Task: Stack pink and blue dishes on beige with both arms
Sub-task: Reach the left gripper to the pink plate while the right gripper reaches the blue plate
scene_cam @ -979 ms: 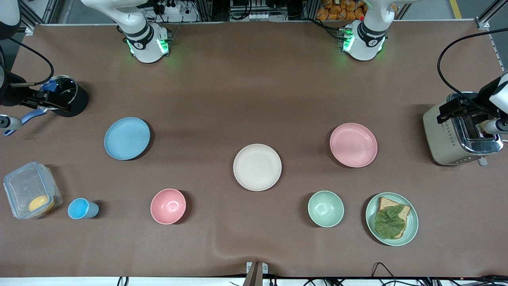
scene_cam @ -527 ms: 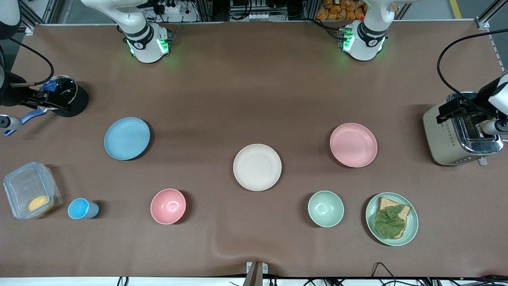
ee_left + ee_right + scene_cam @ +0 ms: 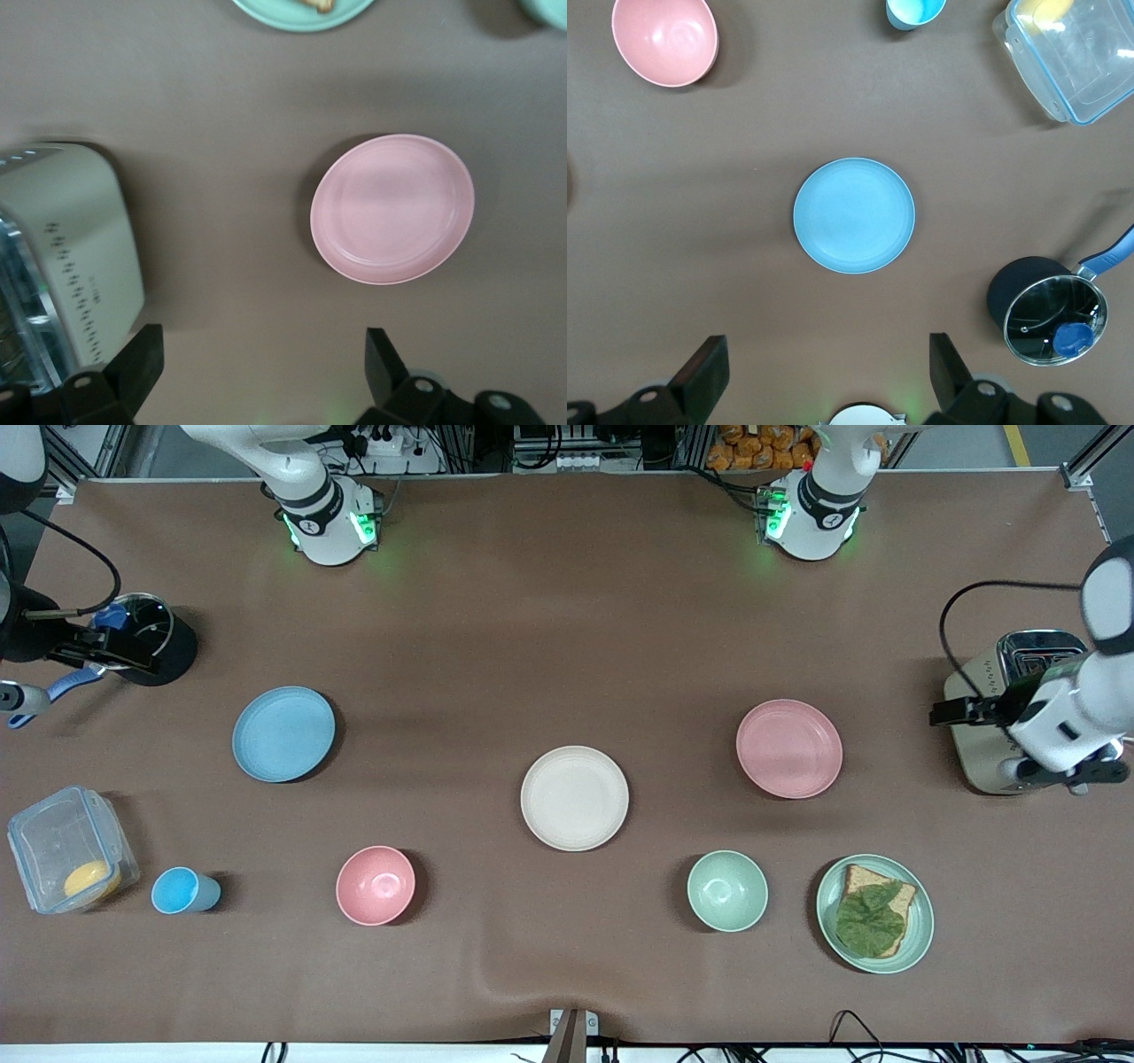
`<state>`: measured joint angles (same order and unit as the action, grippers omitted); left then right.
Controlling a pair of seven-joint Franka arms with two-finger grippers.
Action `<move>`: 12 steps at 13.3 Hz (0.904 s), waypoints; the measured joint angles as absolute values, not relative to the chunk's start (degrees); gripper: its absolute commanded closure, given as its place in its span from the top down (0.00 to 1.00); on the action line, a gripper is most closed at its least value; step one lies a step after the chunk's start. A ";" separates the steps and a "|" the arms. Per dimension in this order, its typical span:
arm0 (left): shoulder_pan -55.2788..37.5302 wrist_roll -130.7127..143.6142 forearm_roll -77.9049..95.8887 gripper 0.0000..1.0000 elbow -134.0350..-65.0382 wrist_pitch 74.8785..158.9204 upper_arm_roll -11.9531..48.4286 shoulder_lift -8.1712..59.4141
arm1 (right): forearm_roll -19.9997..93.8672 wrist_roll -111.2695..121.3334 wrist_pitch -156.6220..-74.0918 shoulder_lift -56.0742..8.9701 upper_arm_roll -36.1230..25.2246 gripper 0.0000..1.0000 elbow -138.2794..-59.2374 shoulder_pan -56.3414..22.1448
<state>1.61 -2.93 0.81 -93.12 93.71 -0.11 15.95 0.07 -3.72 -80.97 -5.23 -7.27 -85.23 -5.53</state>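
we are at the opening reach; nothing is stacked yet. our left gripper [image 3: 257, 372] hangs wide open and empty above the toaster [image 3: 1019, 717], near the pink plate [image 3: 788, 747]. our right gripper [image 3: 824, 376], equally wide and empty, waits over the saucepan [image 3: 146, 638], near the blue plate [image 3: 283, 733]. the beige plate [image 3: 574, 798] lies bare between them. next, each gripper should descend onto its plate's rim.

Both arms raised, left gripper [image 3: 257, 372] & right gripper [image 3: 828, 372] wide apart.
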 measured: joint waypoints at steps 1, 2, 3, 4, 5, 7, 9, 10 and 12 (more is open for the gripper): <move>1.49 -2.93 0.81 1.00 -93.16 94.80 0.10 18.11 | 0.07 -3.72 -81.02 -5.41 -7.30 1.00 -85.23 -5.53; 1.43 -2.87 0.81 1.00 -93.27 96.20 0.31 20.10 | 0.08 -3.61 -81.03 -5.84 -7.28 1.00 -85.26 -5.53; 1.38 -2.85 0.81 1.00 -93.67 98.02 0.44 21.61 | 0.09 -3.05 -80.97 -6.61 -7.15 1.00 -85.31 -5.56; 1.30 -2.85 0.81 1.00 -94.73 100.33 0.53 22.54 | 0.09 -1.86 -80.96 -7.74 -7.08 1.00 -85.33 -5.71; 1.23 -2.84 0.81 1.00 -96.52 102.92 0.69 22.91 | 0.09 -0.68 -80.95 -8.91 -7.07 1.00 -85.39 -5.80; 1.17 -2.46 0.81 1.00 -101.56 109.12 1.45 22.95 | 0.01 0.62 -80.80 -12.04 -7.53 1.00 -85.91 -5.38; 1.02 -2.06 0.93 1.00 -106.41 115.49 2.07 22.99 | 0.00 1.29 -81.63 -16.25 -7.99 1.00 -86.49 -3.01; 0.93 -2.06 0.93 1.00 -108.63 118.37 2.24 23.05 | 0.02 1.86 -83.11 -18.20 -8.07 1.00 -86.77 -1.41; 0.92 -2.05 0.96 1.00 -112.13 122.41 2.46 23.53 | 0.16 4.70 -88.58 -20.56 -8.10 1.00 -89.84 1.02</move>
<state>0.92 -2.05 0.96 -112.13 122.41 2.46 23.53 0.16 4.70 -88.58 -20.56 -8.10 -89.84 1.02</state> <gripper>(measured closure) 0.000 0.000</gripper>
